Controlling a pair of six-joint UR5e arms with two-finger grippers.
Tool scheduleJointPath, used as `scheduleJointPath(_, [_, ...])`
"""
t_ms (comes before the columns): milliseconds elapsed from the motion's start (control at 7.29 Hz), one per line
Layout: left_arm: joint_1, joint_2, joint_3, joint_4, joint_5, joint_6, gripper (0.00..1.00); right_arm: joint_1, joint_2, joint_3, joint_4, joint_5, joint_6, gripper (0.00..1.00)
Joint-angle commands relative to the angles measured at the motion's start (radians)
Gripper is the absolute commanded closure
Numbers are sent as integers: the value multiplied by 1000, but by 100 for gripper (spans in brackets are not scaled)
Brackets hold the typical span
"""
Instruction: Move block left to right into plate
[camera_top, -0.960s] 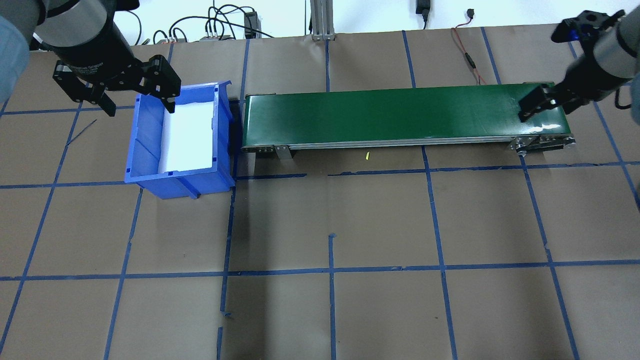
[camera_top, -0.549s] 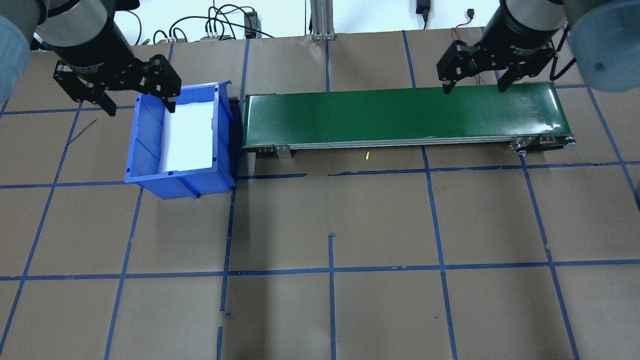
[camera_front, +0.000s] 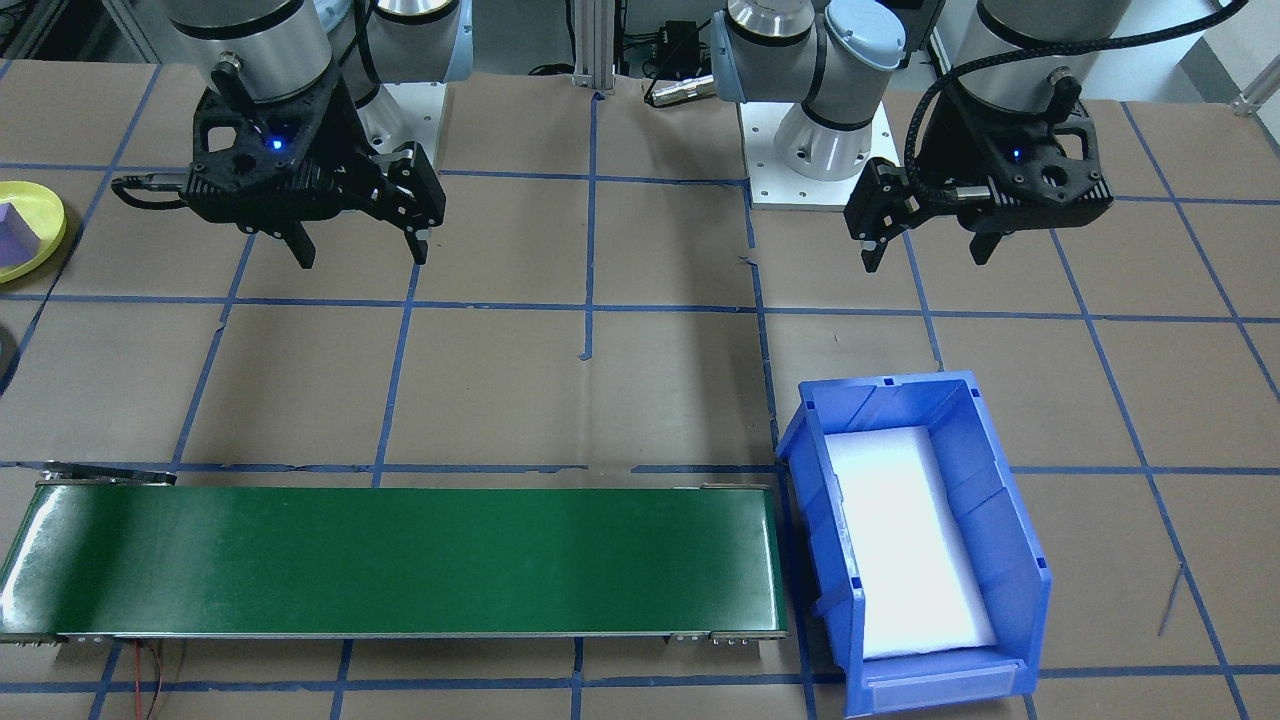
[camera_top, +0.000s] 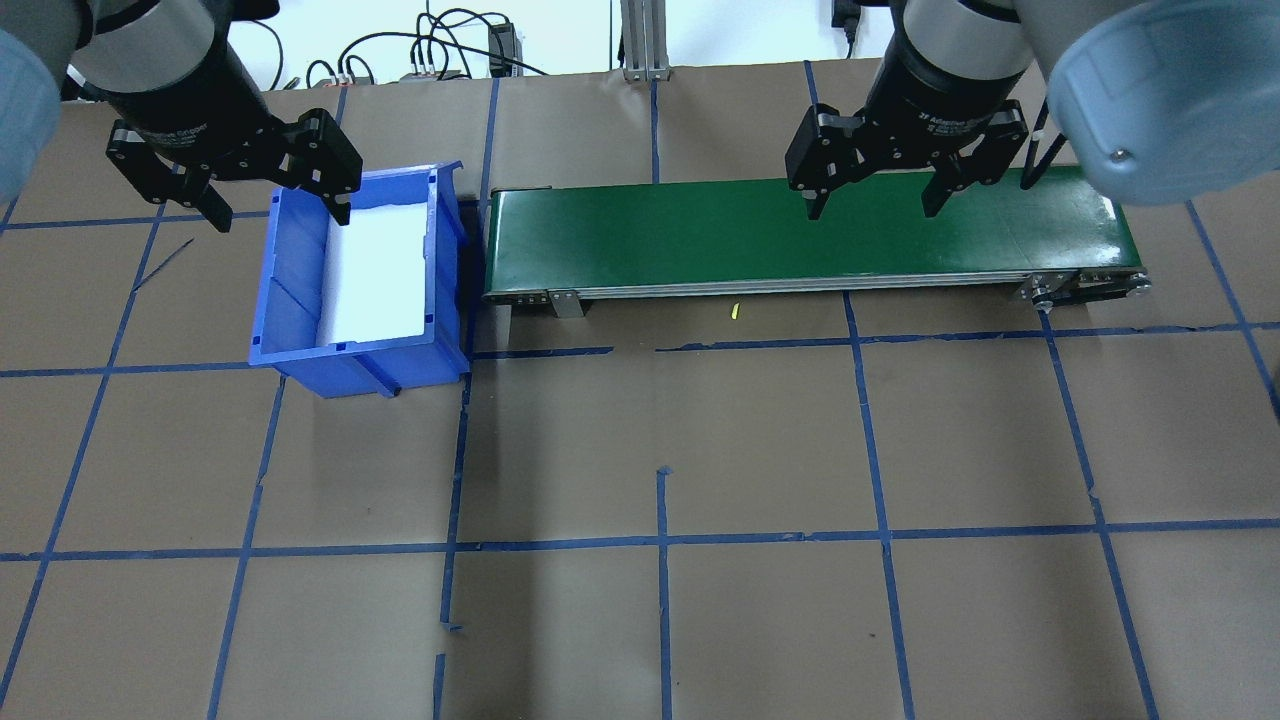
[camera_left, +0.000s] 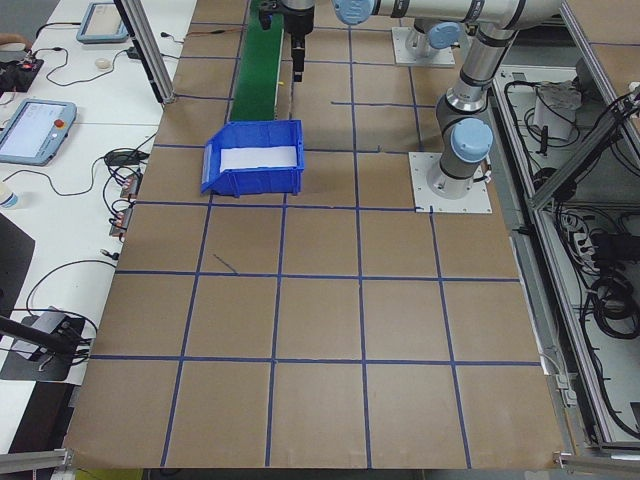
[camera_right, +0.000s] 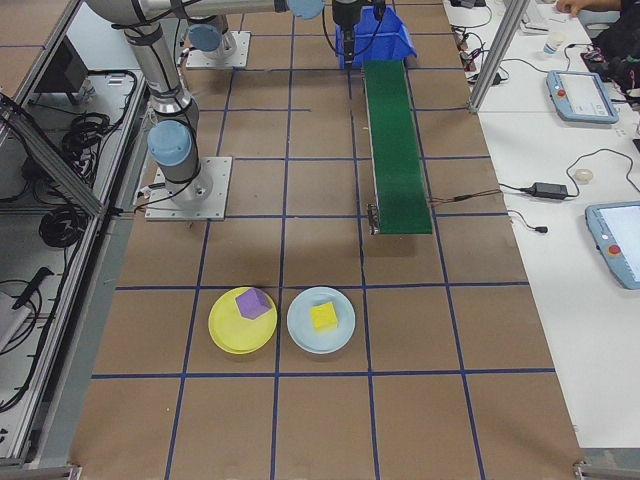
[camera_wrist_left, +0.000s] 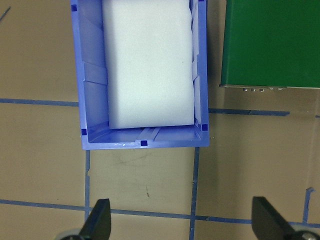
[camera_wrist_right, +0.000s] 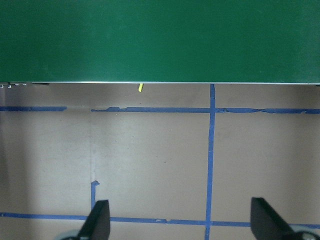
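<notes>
The yellow plate (camera_right: 225, 340) lies on the table well beyond the conveyor's right end, and a purple block (camera_right: 252, 302) rests in it. The front-facing view cuts the plate (camera_front: 48, 212) and block (camera_front: 12, 240) off at its left edge. My right gripper (camera_top: 872, 210) hangs open and empty in front of the middle of the green belt (camera_top: 700, 225), far from the plate. My left gripper (camera_top: 278, 213) hangs open and empty in front of the blue bin (camera_top: 290, 290). Both wrist views show spread fingers (camera_wrist_left: 97, 222) (camera_wrist_right: 96, 222) with nothing between them.
The bin (camera_front: 1000, 500) holds only a white foam pad (camera_wrist_left: 150, 65). A light-blue plate (camera_right: 300, 335) with a yellow block (camera_right: 323, 316) sits beside the yellow plate. A small yellow scrap (camera_top: 733, 312) lies in front of the conveyor (camera_front: 400, 560). Cables run along the back edge.
My right arm has swung in from past the conveyor's right end and now hangs in front of the belt, further left. The left arm has not moved.
</notes>
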Motion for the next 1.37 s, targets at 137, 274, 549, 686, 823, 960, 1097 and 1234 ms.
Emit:
scheduleJointPath(137, [0, -2, -1, 0, 0, 7, 0, -23, 2, 42, -1, -98, -83, 0])
scheduleJointPath(274, [0, -3, -1, 2, 0, 3, 0, -35, 5, 44, 0, -95, -90, 0])
scheduleJointPath(549, [0, -3, 0, 2, 0, 3, 0, -73, 2, 58, -3, -85, -122, 0])
scheduleJointPath(686, [0, -3, 0, 0, -1, 6, 0, -73, 2, 58, 0, -85, -126, 0])
scheduleJointPath(823, [0, -3, 0, 2, -1, 6, 0, -73, 2, 59, 0, -83, -129, 0])
scheduleJointPath(960, [0, -3, 0, 0, -1, 4, 0, -73, 2, 58, -1, -83, -138, 0])
scheduleJointPath(1097, [0, -3, 0, 2, -1, 3, 0, -73, 0, 59, -3, -83, -138, 0])
scheduleJointPath(1234, [0, -3, 0, 0, -1, -2, 0, -72, 0, 58, -4, -71, -138, 0])
